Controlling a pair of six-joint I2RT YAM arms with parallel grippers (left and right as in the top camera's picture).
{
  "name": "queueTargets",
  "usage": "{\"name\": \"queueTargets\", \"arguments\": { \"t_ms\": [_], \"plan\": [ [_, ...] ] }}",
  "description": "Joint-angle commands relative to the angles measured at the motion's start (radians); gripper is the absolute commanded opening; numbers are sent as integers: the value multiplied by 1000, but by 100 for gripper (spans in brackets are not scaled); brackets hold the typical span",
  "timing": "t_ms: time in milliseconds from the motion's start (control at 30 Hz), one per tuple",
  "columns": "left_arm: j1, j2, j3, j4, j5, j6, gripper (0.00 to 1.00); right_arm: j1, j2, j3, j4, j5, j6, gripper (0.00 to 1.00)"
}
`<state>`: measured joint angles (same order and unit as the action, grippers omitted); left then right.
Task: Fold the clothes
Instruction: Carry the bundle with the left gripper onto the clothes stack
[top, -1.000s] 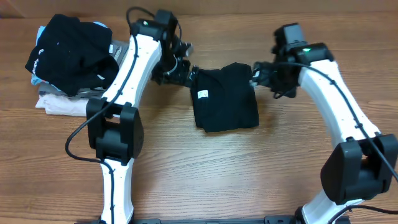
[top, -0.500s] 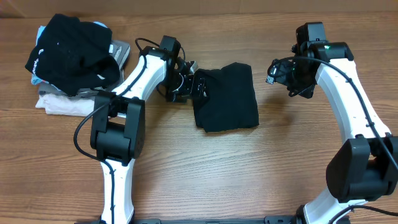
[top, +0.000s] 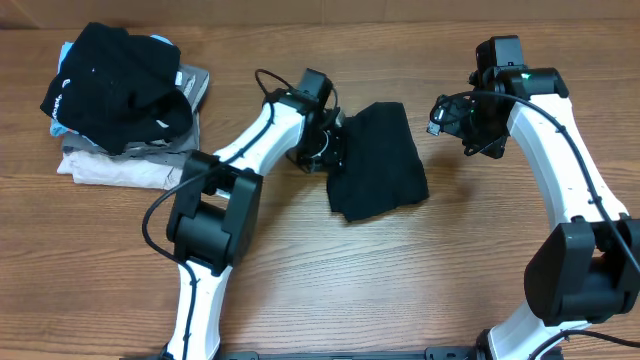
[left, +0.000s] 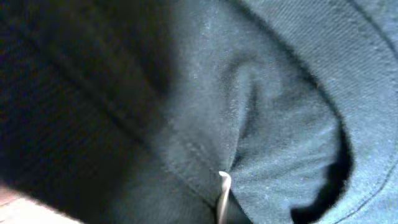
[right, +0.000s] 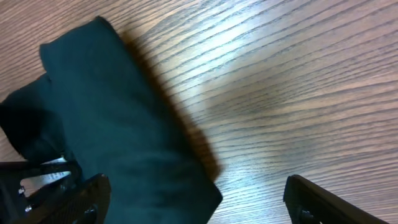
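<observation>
A folded black garment (top: 380, 162) lies skewed on the wooden table (top: 400, 290) at centre. My left gripper (top: 326, 150) is at its left edge, shut on the fabric. The left wrist view is filled by that black cloth (left: 267, 106), creased towards the bottom, where only a thin pale sliver of the jaws shows. My right gripper (top: 447, 115) hangs open to the right of the garment, apart from it. In the right wrist view its dark fingers (right: 81, 199) stand wide, with the garment's (right: 112, 124) corner below and bare wood between.
A heap of clothes (top: 120, 95) sits at the far left: a black piece on top, with blue, grey and beige ones under it. The left arm (top: 255, 135) stretches between that heap and the garment.
My left gripper went from open to shut on the garment's left edge and moved right, dragging and turning the garment. The right gripper drew back from the garment, then held still.
</observation>
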<state>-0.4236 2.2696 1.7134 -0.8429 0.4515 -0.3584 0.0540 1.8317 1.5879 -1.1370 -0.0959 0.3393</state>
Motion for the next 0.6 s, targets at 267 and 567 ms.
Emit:
{"name": "queueTargets", "arguments": {
  "t_ms": [267, 567],
  "plan": [
    [72, -98, 57, -16, -32, 21, 4, -4, -16, 17, 5, 44, -6, 96],
    [124, -299, 97, 30, -36, 21, 4, -4, -16, 17, 5, 51, -6, 96]
  ]
}}
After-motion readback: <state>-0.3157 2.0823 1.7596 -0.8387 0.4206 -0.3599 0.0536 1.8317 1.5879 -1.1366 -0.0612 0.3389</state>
